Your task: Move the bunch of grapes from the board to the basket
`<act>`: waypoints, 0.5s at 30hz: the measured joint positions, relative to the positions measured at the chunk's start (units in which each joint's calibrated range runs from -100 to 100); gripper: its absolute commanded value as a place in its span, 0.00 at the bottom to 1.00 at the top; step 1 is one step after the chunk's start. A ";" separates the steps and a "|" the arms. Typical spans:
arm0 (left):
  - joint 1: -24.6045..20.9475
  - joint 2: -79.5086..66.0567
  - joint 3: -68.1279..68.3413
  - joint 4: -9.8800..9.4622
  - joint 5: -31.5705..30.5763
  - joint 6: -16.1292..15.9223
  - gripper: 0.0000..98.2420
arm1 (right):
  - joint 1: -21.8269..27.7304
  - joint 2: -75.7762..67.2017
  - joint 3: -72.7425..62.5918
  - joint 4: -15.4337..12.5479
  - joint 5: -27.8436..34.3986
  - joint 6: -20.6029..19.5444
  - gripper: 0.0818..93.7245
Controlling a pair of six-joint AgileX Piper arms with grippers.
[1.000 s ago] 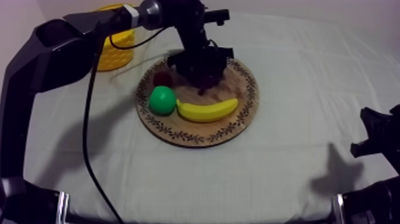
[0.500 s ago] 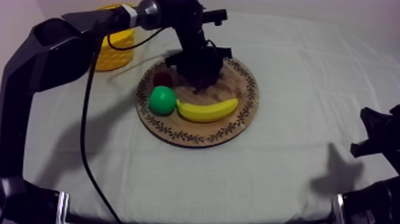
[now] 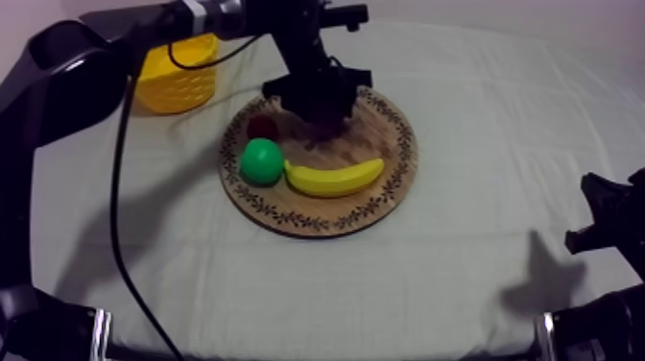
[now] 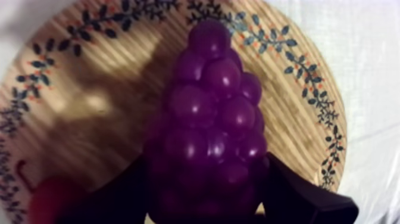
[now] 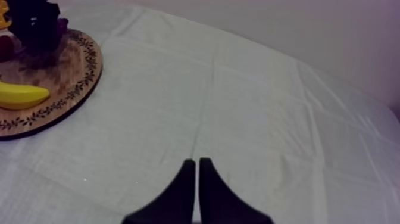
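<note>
1. Purple bunch of toy grapes (image 3: 330, 123) is under my left gripper (image 3: 322, 108), over the far part of the round wooden board with a patterned rim (image 3: 389, 144). A round green fruit (image 3: 261, 161), yellow banana (image 3: 334, 178) and small red fruit (image 3: 261, 126) lie on the board. The yellow basket (image 3: 178, 77) stands beyond it, to the left. My right gripper (image 3: 603, 213) rests low at the right.
2. From the left wrist, both black fingers (image 4: 119, 199) press the bunch's sides, gripping it above the board.
3. From the right wrist, the right fingers (image 5: 187, 179) lie together, holding nothing, over the grey-white cloth (image 5: 268, 119).

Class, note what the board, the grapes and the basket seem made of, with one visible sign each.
The round board looks like matt wood: straight grain lines. The bunch of grapes is probably glossy plastic: highlights on smooth globes. The yellow basket, likely moulded plastic: even colour, patterned wall.
</note>
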 measured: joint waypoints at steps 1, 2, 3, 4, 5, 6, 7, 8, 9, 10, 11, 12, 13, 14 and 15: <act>-0.13 -1.18 1.18 0.01 -0.46 -0.33 0.54 | 0.00 0.00 0.00 0.00 0.00 0.00 0.00; -0.23 -2.53 2.46 0.01 -0.73 -0.62 0.54 | 0.00 0.00 0.00 0.00 0.00 0.00 0.00; -0.24 -3.66 3.45 -0.08 -0.84 -0.99 0.54 | 0.00 0.00 0.00 0.00 0.00 0.00 0.00; -0.32 -4.99 4.68 -0.07 -1.13 -1.38 0.54 | 0.00 0.00 0.00 0.00 0.00 0.00 0.00; -0.36 -6.63 5.92 -0.13 -1.50 -1.86 0.54 | 0.00 0.00 0.00 0.00 0.00 0.00 0.00; -0.36 -8.01 7.18 -0.21 -1.71 -2.27 0.54 | 0.00 0.00 0.00 0.00 0.00 0.00 0.00; -0.40 -9.74 8.42 -0.27 -2.00 -2.80 0.54 | 0.00 0.00 0.00 0.00 0.00 0.00 0.00; -0.44 -11.49 9.79 -0.27 -2.57 -3.40 0.54 | 0.00 0.00 0.00 0.00 0.00 0.00 0.00; -0.49 -13.25 10.88 -0.27 -2.86 -4.01 0.54 | 0.00 0.00 0.00 0.00 0.00 0.00 0.00; -0.57 -15.04 12.29 -0.32 -3.29 -4.66 0.54 | 0.00 0.00 0.00 0.00 0.00 0.00 0.00; -0.69 -16.91 13.78 -0.31 -3.85 -5.37 0.54 | 0.00 0.00 0.00 0.00 0.00 0.00 0.00; -0.70 -18.40 14.97 -0.31 -4.21 -5.94 0.54 | 0.00 0.00 0.00 0.00 0.00 0.00 0.00; -0.76 -20.29 16.50 -0.39 -4.52 -6.68 0.54 | 0.00 0.00 0.00 0.00 0.00 0.00 0.00; -0.81 -22.14 18.03 -0.45 -4.79 -7.41 0.54 | 0.00 0.00 0.00 0.00 0.00 0.00 0.00; -0.81 -23.67 19.31 -0.53 -4.98 -8.02 0.54 | 0.00 0.00 0.00 0.00 0.00 0.00 0.00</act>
